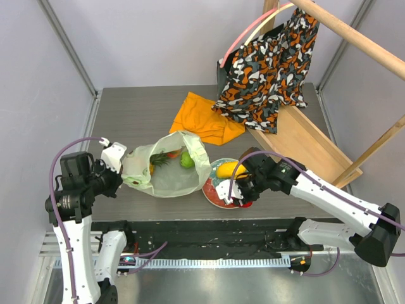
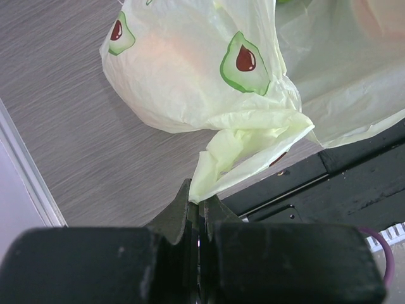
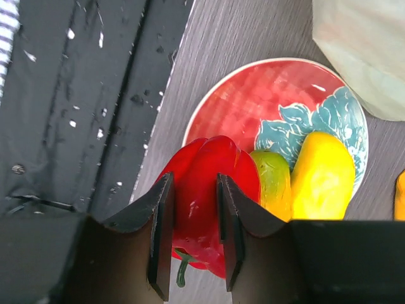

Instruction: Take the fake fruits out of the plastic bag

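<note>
The pale-green plastic bag [image 1: 169,179] lies open on the table left of centre; a pineapple [image 1: 161,158] and a green round fruit [image 1: 186,160] show inside. My left gripper [image 1: 120,166] is shut on a bunched corner of the bag [image 2: 240,145], jaws pinched on the film [image 2: 197,201]. My right gripper [image 1: 231,190] is over the red floral plate [image 3: 240,107], jaws closed on a red pepper [image 3: 197,190] at the plate's near edge. A yellow mango [image 3: 324,177] and a green-yellow fruit [image 3: 273,183] lie on the plate beside it. The bag's edge shows in the right wrist view [image 3: 367,50].
An orange cloth [image 1: 202,119] lies behind the bag. An orange-black patterned fabric bag [image 1: 269,69] hangs on a wooden stand [image 1: 307,142] at the back right. A black rail [image 1: 209,231] runs along the table's near edge, close to the plate.
</note>
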You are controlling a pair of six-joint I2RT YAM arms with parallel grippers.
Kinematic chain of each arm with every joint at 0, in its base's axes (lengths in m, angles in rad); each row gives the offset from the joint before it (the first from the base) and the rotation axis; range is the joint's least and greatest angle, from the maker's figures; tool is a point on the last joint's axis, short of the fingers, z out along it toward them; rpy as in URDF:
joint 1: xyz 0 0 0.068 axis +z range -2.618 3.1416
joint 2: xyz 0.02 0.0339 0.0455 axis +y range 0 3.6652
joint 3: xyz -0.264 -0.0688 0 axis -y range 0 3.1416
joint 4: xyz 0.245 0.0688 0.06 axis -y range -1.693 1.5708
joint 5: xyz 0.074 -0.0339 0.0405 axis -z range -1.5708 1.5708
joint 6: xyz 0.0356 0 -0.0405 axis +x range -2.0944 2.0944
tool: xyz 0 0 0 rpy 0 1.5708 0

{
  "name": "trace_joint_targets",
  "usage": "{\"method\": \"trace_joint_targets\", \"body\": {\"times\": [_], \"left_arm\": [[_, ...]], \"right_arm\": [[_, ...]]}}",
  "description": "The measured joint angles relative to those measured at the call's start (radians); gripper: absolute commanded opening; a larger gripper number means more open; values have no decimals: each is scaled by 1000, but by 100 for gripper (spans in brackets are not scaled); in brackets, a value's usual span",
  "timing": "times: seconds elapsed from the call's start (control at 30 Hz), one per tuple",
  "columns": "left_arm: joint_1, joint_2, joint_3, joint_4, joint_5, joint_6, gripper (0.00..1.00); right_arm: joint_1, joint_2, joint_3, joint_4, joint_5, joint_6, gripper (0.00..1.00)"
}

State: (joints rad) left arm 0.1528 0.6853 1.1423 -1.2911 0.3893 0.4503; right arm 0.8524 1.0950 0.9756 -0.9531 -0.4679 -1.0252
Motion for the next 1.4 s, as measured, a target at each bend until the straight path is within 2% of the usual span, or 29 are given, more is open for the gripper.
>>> {"method": "trace_joint_targets", "body": {"times": [0.33,0.37,0.4,0.5,0.53,0.63,0.7,0.83,0.93,1.03,1.17,1.27,1.4], "left_arm": [[0,2,1,-1,-11,-3,0],[0,5,2,-2,-13,-3,0],[0,6,4,-2,-14,-3,0],[0,8,7,-2,-15,-2,0],[0,8,7,-4,-15,-2,0],[0,8,7,-8,-15,-2,0],[0,8,7,-10,-15,-2,0],[0,8,7,-14,-15,-2,0],[0,8,7,-20,-15,-2,0],[0,3,7,-34,-15,-2,0],[0,-7,10,-53,-14,-6,0],[0,-16,23,-58,-12,-16,0],[0,-30,35,-61,-11,-26,0]], "right_arm": [[-2,1,-153,155,44,-97,27],[-4,1,-171,171,51,-103,30],[-5,1,-182,180,56,-106,39],[-11,-2,-227,221,66,-116,55],[-12,-5,-242,234,70,-119,63],[-13,-32,-281,261,85,-121,71],[-13,-63,-292,266,92,-118,73],[-13,-114,-271,271,92,-81,74],[-13,-117,-165,255,71,-10,72],[-14,-77,33,273,26,106,63],[-14,34,282,415,-46,304,45],[-11,124,373,524,-94,411,41],[24,275,402,637,-121,484,35]]}}
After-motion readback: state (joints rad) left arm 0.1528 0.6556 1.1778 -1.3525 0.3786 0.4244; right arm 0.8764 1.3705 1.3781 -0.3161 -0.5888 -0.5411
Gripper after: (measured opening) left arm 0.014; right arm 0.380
